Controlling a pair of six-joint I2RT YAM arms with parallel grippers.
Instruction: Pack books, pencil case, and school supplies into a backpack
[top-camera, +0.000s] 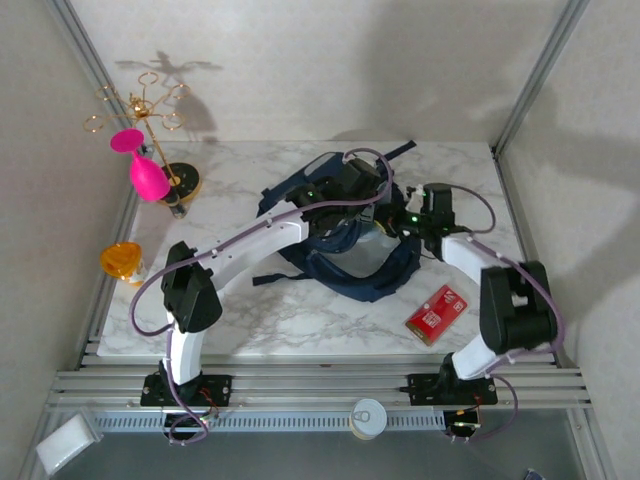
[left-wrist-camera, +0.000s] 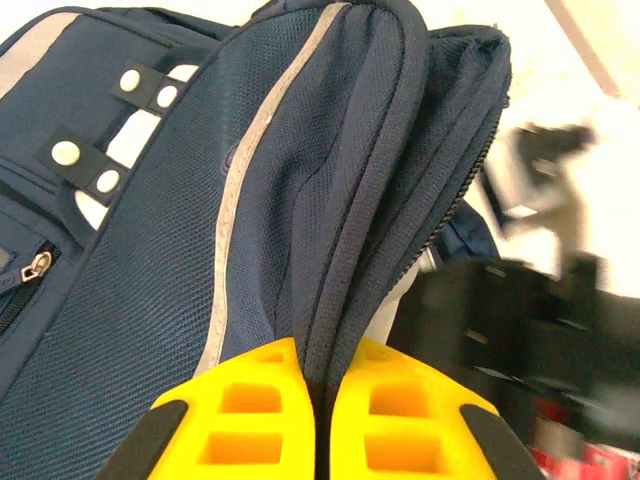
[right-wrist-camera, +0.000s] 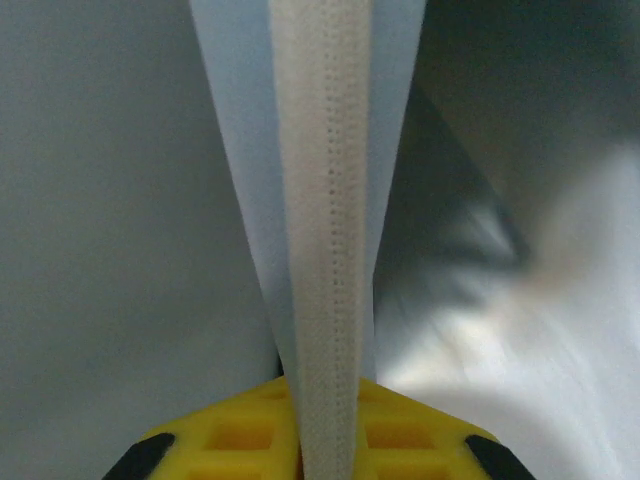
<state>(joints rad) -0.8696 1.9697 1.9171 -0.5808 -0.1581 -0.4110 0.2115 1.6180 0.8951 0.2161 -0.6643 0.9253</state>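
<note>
The navy backpack (top-camera: 350, 262) lies in the middle of the table with both arms reaching over it. My left gripper (left-wrist-camera: 320, 350) is shut on the dark padded rim of the backpack's (left-wrist-camera: 150, 300) opening, and the fabric fold runs up from between the yellow fingers (left-wrist-camera: 250, 400). My right gripper (right-wrist-camera: 325, 385) is shut on a seam of the backpack's inner lining, pale grey-blue with a whitish stitched strip, surrounded by pale lining. The school supplies, a flat red pack (top-camera: 437, 313), lie on the table to the right of the backpack. The books are hidden.
An orange cup (top-camera: 120, 260) stands at the table's left edge. A pink glass (top-camera: 145, 172) and a gold wire stand (top-camera: 150, 110) are at the back left. A white round lid (top-camera: 368, 417) sits on the front rail.
</note>
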